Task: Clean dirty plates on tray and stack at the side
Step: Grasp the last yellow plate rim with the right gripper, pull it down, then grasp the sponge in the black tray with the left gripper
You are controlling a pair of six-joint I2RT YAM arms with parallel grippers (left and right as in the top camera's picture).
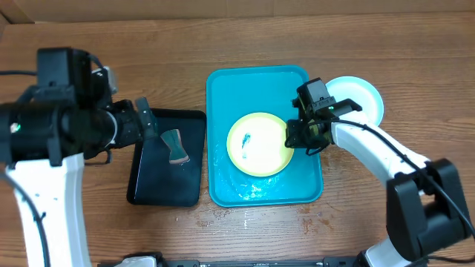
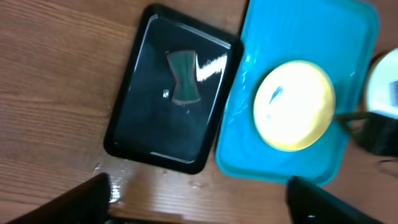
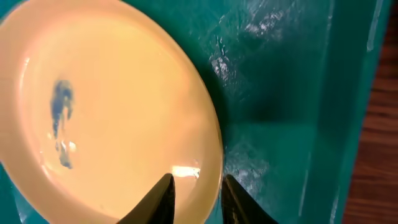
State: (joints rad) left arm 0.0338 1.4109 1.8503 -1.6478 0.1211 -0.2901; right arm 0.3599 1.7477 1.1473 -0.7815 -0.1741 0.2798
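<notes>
Plate (image 3: 112,106) rim sits inside right end effector (image 3: 196,182), grip unclear; left end effector (image 2: 199,190) hangs released.

Even light from above lit the desk (image 1: 223,44) brightly, with soft shadows. Glare streaked the black tray (image 2: 155,130) and the turquoise tray (image 3: 280,93). The left wrist view was blurred; the right wrist view looked dimmer and warm-tinted.
</notes>
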